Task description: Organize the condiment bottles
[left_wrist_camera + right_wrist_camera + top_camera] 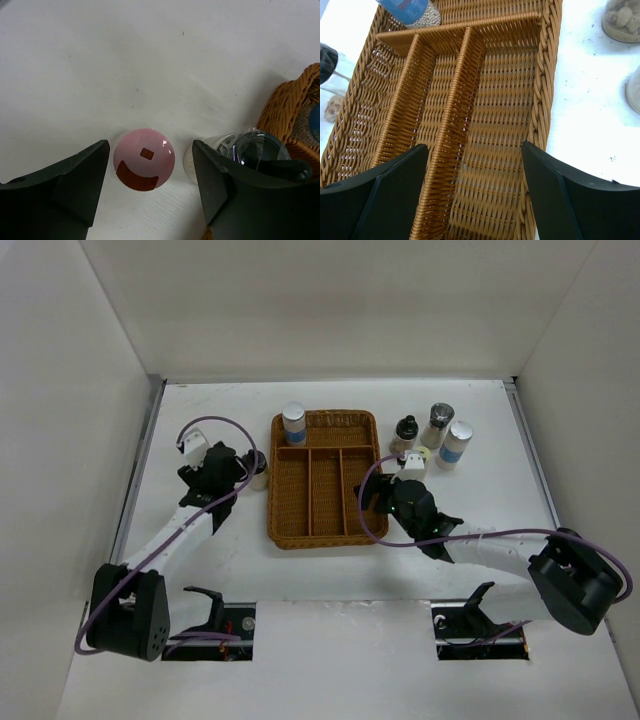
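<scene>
White bare table (330,575) lies between the arm bases and the near rim of the wicker tray (283,530). This is the widest free stretch in the top view, and narrower strips run along both side walls.

Left of the tray, the left gripper (151,145) points down with its jaws apart around the pink-capped bottle (144,159). A sliver of table shows on each side of the cap, thinner on the left, so the bottle is straddled rather than clamped. Just outside the right finger stands a dark-topped bottle (255,147) with a clear body. It sits between that finger and the tray's left rim with scarcely any room.

The right gripper (474,147) hangs over the near part of the tray's right side, jaws wide, with only weave between them. The tray has three long compartments and one cross compartment at the far end. At the left end of that cross compartment a blue-labelled bottle (293,423) stands upright under a silver cap.

Right of the tray, four more stand on the table toward the far edge. A pale-capped bottle (421,454) is nearest, partly hidden beside the right wrist. Beyond it are a black-capped bottle (406,430), a silver-topped grinder (437,423) and a second blue-labelled bottle (457,443), close together and clear of the rim. Open table runs behind them to the back wall.

That makes seven condiment bottles: two left of the tray, one inside it, four to its right.
</scene>
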{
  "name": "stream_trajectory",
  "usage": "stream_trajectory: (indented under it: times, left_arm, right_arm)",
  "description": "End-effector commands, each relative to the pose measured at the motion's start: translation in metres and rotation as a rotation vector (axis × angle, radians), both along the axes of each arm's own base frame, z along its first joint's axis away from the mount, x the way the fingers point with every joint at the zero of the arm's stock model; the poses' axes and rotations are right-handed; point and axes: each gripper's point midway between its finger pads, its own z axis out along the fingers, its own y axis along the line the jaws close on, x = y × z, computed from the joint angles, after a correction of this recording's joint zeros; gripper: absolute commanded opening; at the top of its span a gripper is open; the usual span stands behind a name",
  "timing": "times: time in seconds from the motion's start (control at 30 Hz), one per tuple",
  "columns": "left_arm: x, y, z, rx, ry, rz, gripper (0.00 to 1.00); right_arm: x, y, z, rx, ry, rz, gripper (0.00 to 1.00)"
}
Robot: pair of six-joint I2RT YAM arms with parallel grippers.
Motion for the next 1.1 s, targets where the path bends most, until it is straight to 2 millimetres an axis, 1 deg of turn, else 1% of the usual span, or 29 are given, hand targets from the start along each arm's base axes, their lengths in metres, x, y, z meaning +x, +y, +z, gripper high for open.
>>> stream_trajectory:
  times: [0.0,0.1,0.2,0.27,0.33,0.4,0.5,0.6,0.7,0.77,0.83,0.87,0.9,0.93,1.0,1.07]
  left_arm:
    - [0.015,-0.005,0.004,-0.029,-0.050,-0.010,0.64]
    - [0.013,-0.003,-0.004,-0.024,-0.034,0.000,0.58]
    - [0.007,0.003,-0.006,-0.024,-0.033,0.016,0.42]
    - [0.001,0.006,-0.002,-0.026,-0.045,0.022,0.34]
    - [-0.006,0.009,0.010,-0.026,-0.075,0.029,0.32]
    - [-0.015,0.010,0.025,-0.017,-0.105,0.030,0.31]
    - [-0.030,0.012,0.056,-0.009,-0.158,0.013,0.31]
    - [-0.045,0.002,0.088,-0.029,-0.214,-0.040,0.31]
    - [-0.059,-0.016,0.116,-0.029,-0.221,-0.123,0.31]
    - [-0.067,-0.030,0.129,-0.026,-0.228,-0.184,0.31]
    - [-0.071,-0.044,0.141,-0.034,-0.240,-0.238,0.32]
    - [-0.071,-0.059,0.150,-0.045,-0.251,-0.286,0.32]
    - [-0.071,-0.069,0.155,-0.057,-0.260,-0.316,0.32]
    - [-0.069,-0.085,0.160,-0.073,-0.272,-0.354,0.32]
    - [-0.059,-0.119,0.171,-0.096,-0.316,-0.431,0.33]
    - [-0.046,-0.155,0.175,-0.112,-0.344,-0.502,0.34]
  right_arm:
    - [0.010,0.011,0.031,0.058,-0.077,0.002,0.82]
    - [0.009,0.012,0.027,0.058,-0.060,0.006,0.82]
    - [0.009,0.012,0.029,0.061,-0.069,0.004,0.82]
    - [0.009,0.013,0.026,0.060,-0.059,0.007,0.82]
    - [0.009,0.013,0.025,0.054,-0.058,0.008,0.82]
    - [0.010,0.012,0.028,0.060,-0.068,0.004,0.82]
    - [0.009,0.012,0.026,0.065,-0.059,0.003,0.82]
    - [0.008,0.009,0.033,0.074,-0.080,-0.006,0.82]
    - [0.010,0.003,0.034,0.087,-0.085,-0.028,0.82]
    - [0.010,0.001,0.037,0.093,-0.092,-0.034,0.82]
    - [0.011,-0.001,0.037,0.092,-0.094,-0.048,0.82]
    - [0.011,-0.002,0.036,0.089,-0.093,-0.052,0.82]
    - [0.011,-0.002,0.034,0.085,-0.090,-0.054,0.82]
    - [0.012,-0.002,0.034,0.083,-0.088,-0.054,0.82]
    - [0.012,-0.004,0.034,0.084,-0.093,-0.064,0.82]
    - [0.014,-0.009,0.032,0.076,-0.088,-0.087,0.82]
